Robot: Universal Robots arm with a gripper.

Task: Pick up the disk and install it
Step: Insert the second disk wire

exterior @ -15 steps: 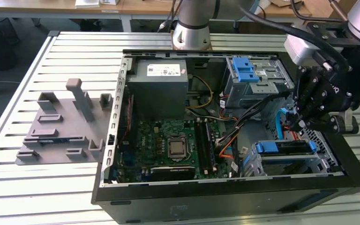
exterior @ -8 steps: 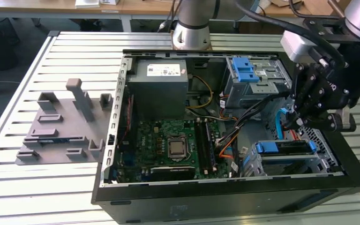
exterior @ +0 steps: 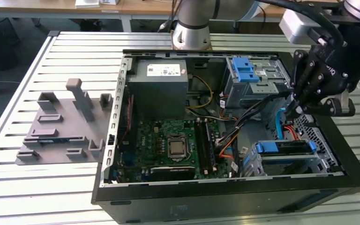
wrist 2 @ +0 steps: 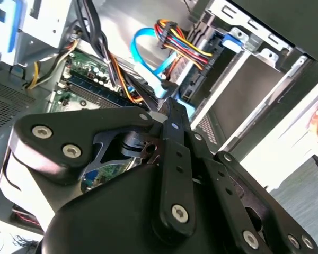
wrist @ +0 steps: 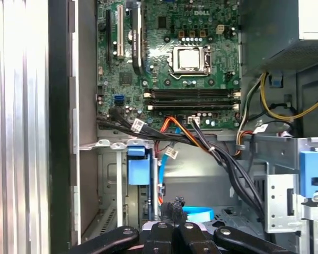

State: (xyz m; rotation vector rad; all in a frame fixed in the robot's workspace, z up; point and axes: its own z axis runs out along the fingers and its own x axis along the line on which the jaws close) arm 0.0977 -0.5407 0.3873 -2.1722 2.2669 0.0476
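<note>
A slatted white metal table [exterior: 73, 51] stands before wooden desks [exterior: 55, 7] on dark floor [exterior: 17, 33].

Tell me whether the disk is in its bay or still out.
In. The disk sits in the lower bay of the computer case, blue rails at the cage edge; the gripper hangs above it.

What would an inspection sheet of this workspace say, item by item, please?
surface: slatted metal table, carrying an open computer case.
job's things: disk appears to sit in a bay of the case.
clutter: grey fixture beside the case.
grippers: gripper hangs over the case, near the blue cable, holding no disk.
cables: blue cable; coloured wire bundle over the board.
surroundings: desk behind the table.
</note>
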